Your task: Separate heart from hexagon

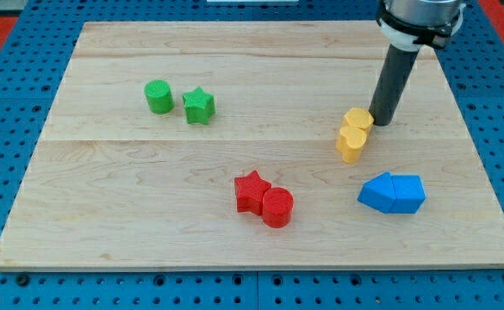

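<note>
A yellow hexagon [357,120] and a yellow heart [350,143] lie touching each other at the view's right, the hexagon above the heart. My tip [382,121] stands just to the right of the hexagon, touching or almost touching its right side. The dark rod rises from there to the view's top right.
A green cylinder [158,96] and a green star [198,106] sit close together at the upper left. A red star [251,191] and a red cylinder [277,207] touch at the bottom centre. Two blue blocks [392,193] lie together at the lower right, below the heart.
</note>
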Controlling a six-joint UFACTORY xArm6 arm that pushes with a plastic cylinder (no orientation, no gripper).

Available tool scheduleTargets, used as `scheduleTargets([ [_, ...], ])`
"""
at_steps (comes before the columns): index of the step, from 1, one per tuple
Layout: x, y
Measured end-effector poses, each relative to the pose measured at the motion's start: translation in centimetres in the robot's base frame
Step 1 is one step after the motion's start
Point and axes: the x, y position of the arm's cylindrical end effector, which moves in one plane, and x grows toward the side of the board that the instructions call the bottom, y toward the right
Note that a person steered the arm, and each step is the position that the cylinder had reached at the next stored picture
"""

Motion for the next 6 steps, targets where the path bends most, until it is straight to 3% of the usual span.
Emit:
scheduleTargets([
  [2, 2.3, -1.2],
  [4, 4.5, -10.5],
  [6, 5.4, -3.1],
])
